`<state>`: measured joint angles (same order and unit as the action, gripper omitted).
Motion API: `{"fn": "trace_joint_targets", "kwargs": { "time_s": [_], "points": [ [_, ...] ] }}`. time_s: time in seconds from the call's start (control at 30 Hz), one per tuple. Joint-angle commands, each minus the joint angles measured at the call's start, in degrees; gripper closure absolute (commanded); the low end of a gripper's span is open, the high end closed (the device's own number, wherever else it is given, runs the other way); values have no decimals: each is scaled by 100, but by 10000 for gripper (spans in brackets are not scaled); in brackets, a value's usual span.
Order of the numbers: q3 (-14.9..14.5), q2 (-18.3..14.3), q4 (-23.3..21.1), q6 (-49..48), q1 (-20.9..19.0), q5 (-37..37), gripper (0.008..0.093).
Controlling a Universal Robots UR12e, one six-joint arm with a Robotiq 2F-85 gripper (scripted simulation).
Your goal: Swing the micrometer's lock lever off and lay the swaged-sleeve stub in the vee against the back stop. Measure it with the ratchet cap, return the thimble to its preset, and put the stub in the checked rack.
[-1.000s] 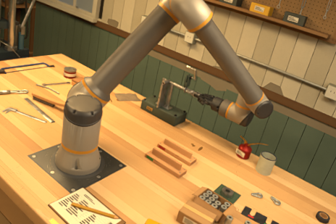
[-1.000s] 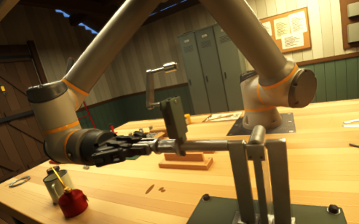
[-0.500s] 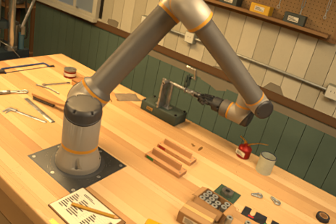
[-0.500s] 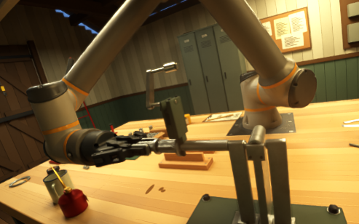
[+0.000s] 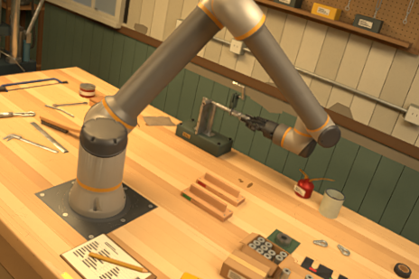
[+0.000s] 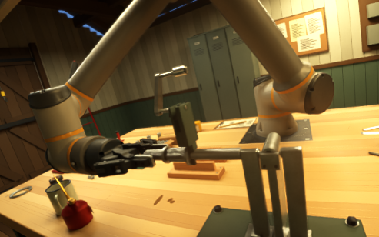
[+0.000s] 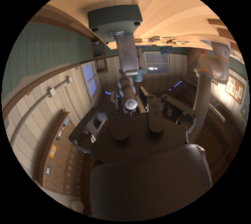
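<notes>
At the back of the bench the micrometer stand (image 5: 205, 129) sits on a green base, its spindle pointing out horizontally. My gripper (image 6: 147, 153) is level with the spindle, at its outer end around the ratchet cap (image 7: 131, 104). It is open and holds nothing. The thimble (image 6: 170, 154) runs from the cap to the frame. The lock lever (image 6: 184, 125), a dark block, stands up from the spindle. The stub (image 6: 271, 142) lies in the vee on top of the upright. Two wooden racks (image 5: 212, 194) lie on the bench in front of the stand.
The wall runs close behind my wrist. A red oil can (image 5: 304, 188) and a white cup (image 5: 331, 202) stand below the wrist. A box of sleeves (image 5: 266, 249) sits near the front edge. Hand tools lie at the far left.
</notes>
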<state>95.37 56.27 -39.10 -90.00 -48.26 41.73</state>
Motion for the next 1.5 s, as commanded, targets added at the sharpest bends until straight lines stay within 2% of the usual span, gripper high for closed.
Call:
{"fn": "trace_joint_targets", "kwargs": {
  "time_s": [0.0,0.4,1.1,1.47],
  "points": [
    [-4,4,1,0,0,0,534],
    [-42,-17,17,0,32,32,534],
    [-368,-200,160,0,278,278,534],
    [-416,-227,182,0,310,312,534]
  ]
}}
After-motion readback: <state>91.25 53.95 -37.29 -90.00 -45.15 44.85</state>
